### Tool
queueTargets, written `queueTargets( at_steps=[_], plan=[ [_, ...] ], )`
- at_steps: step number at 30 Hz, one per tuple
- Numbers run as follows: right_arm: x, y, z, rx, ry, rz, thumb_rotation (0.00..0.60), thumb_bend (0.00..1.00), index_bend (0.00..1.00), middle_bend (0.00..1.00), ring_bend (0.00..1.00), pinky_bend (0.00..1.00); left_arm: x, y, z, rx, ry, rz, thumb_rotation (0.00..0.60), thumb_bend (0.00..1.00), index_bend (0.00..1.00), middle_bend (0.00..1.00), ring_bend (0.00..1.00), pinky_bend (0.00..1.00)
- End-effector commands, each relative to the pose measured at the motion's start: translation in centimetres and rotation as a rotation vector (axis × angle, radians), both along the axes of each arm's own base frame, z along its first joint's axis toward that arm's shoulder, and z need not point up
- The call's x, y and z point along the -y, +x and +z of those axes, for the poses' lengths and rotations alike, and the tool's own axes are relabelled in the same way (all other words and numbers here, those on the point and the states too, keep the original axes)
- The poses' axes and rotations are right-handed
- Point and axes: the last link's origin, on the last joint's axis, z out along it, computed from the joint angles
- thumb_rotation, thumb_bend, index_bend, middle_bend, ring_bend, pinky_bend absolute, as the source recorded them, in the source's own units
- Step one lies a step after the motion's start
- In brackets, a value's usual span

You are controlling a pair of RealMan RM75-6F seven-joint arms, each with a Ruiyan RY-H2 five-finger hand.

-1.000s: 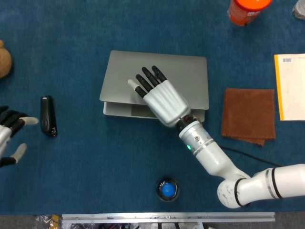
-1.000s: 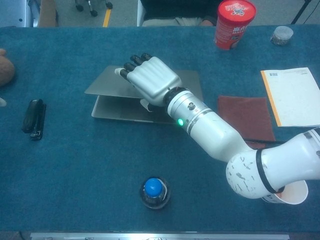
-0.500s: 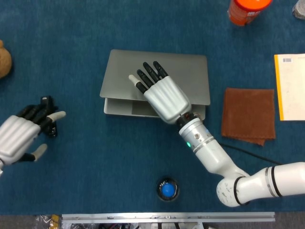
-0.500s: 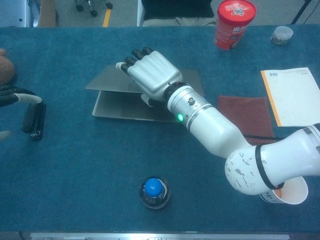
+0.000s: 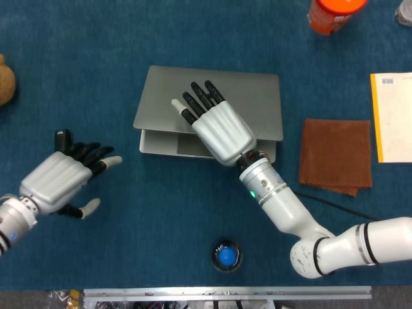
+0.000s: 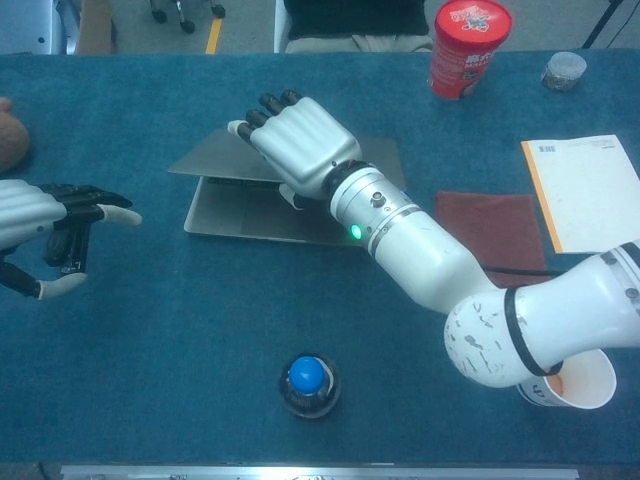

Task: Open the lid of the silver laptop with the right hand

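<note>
The silver laptop (image 5: pixel 212 109) is seen mid-table, lid raised a crack, gripped at its front edge by the right hand (image 5: pixel 219 129). The left hand (image 5: pixel 58 180) is held spread, empty. A paper cup (image 6: pixel 580 385) is glimpsed, contents unclear.

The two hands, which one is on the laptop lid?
The right hand, its fingers lying on the partly raised silver lid. The left hand hovers open over the table, beside the black stapler.
</note>
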Motion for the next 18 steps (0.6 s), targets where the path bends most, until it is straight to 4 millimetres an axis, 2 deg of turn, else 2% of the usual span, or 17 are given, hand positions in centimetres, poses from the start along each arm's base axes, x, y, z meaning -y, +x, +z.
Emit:
queueTargets(
  at_steps=[1,12,18],
  plan=[
    [0.1,0.0,0.0,-0.001,-0.002,-0.001,0.6,0.35,0.12,0.15,0.0,0.11,-0.3,0.5,-0.7,-0.002,-0.014,-0.011,0.399,0.4,0.08,0.03,0.01,0.04],
    [0.3,0.2,0.0,0.003,0.002,-0.003,0.6,0.35,0.12,0.15,0.0,0.11,-1.7,2.1,-3.0,-0.004,-0.046,-0.057,0.401,0.4,0.08,0.03,0.01,0.04],
    [0.3,0.2,0.0,0.0,-0.001,0.0,0.6,0.39,0.12,0.15,0.0,0.11,-2.5,3.0,-4.3,-0.004,-0.061,-0.087,0.398,0.4,0.08,0.02,0.0,0.04]
  ],
)
